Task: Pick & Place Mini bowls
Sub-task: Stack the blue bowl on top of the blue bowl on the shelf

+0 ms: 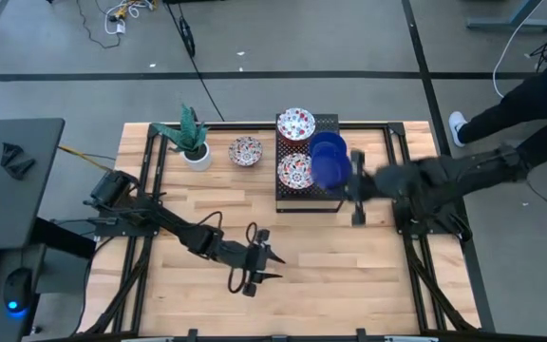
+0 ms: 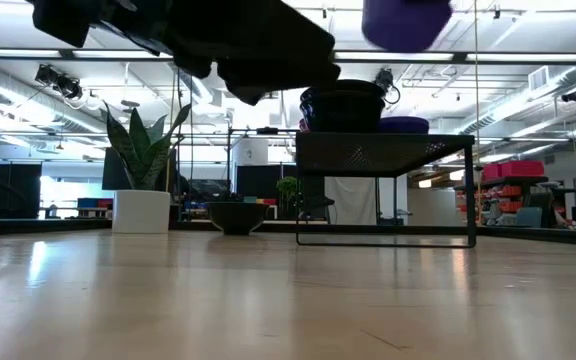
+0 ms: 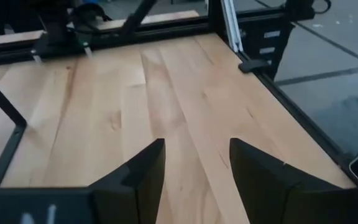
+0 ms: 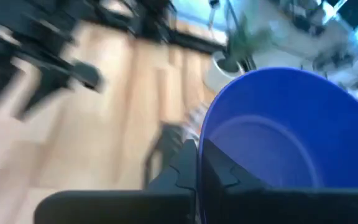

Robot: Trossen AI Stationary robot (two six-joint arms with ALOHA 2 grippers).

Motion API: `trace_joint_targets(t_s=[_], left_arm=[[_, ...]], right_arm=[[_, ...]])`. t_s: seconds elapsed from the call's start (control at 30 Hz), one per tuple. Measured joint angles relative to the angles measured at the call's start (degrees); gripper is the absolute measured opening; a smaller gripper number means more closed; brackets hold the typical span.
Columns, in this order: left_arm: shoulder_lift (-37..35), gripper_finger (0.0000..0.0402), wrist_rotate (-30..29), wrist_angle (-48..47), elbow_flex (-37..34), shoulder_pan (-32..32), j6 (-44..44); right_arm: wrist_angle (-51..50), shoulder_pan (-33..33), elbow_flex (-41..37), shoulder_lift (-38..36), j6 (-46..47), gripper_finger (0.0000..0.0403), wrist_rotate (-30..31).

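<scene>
Dark right fingers (image 4: 191,171) pinching smooth round cobalt bowl (image 4: 284,134) rim

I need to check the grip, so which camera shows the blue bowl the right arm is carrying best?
The right wrist view: the blue bowl looms large on the right, rim pinched by the right gripper. The high view shows it blurred above the black rack; the low view only its underside; the left wrist view nothing.

Robotics lab — open hall, ceiling lights (image 2: 528,60)
</scene>
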Motion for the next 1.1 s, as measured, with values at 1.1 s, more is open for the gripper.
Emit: trace_joint_targets(t_s=[1.1], left_arm=[[0.0,0.0179,-0.5,1.5,0.0,0.0,-0.1]], right_arm=[[-7.3,-35.5,-0.1,12.1,-6.9,0.0064,-19.6]])
